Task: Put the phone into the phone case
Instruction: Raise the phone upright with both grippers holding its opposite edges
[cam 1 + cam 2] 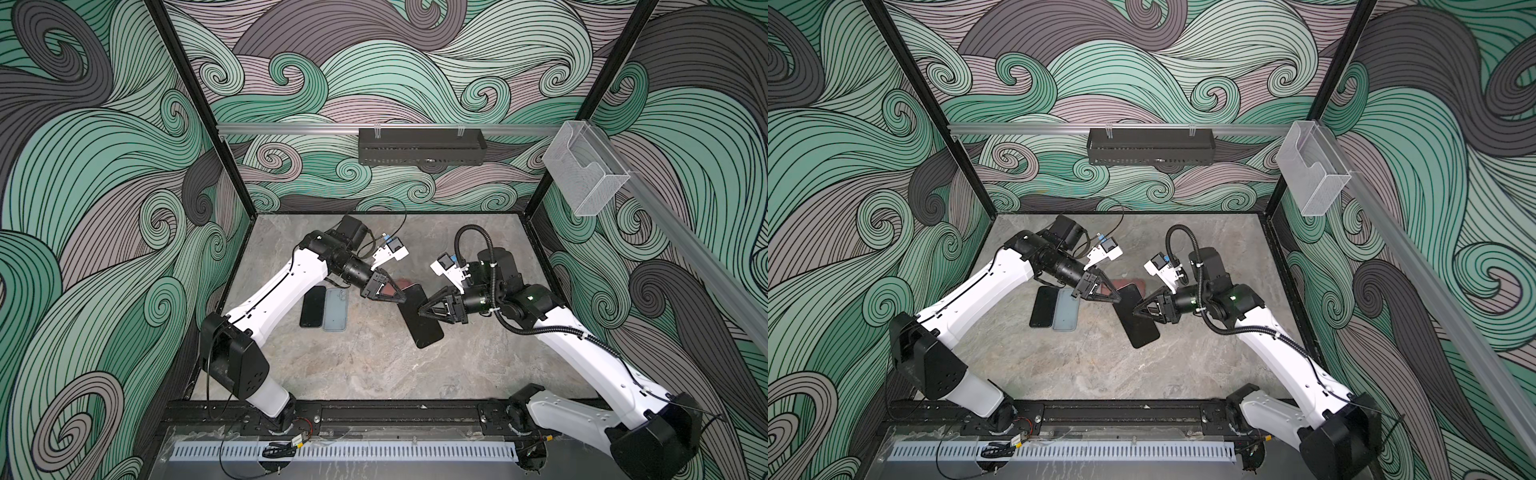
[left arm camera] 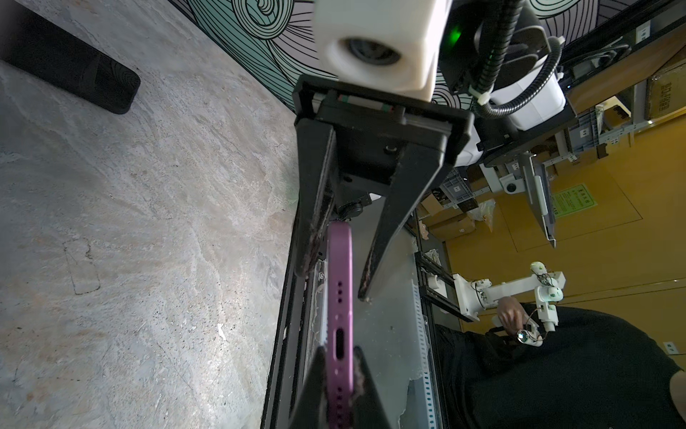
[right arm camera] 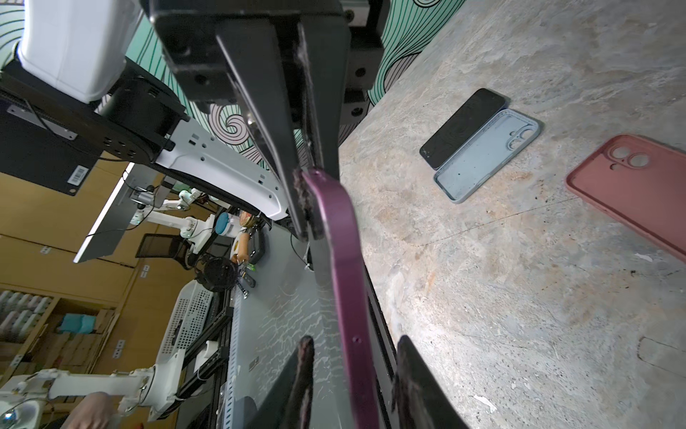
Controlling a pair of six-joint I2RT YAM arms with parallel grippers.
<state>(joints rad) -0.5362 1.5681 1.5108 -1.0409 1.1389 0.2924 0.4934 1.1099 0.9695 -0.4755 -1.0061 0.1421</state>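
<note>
With the left gripper (image 1: 400, 300) clamped on one end of the phone (image 1: 429, 332) over the middle of the desk (image 1: 374, 374) and the right gripper (image 1: 420, 313) open astride its long edge, we should close squarely before the left lets go

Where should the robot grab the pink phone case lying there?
Probably pinch a long side wall of the pink case from above: it lies flat on the table, open side up, so only that raised rim fits between jaws.
</note>
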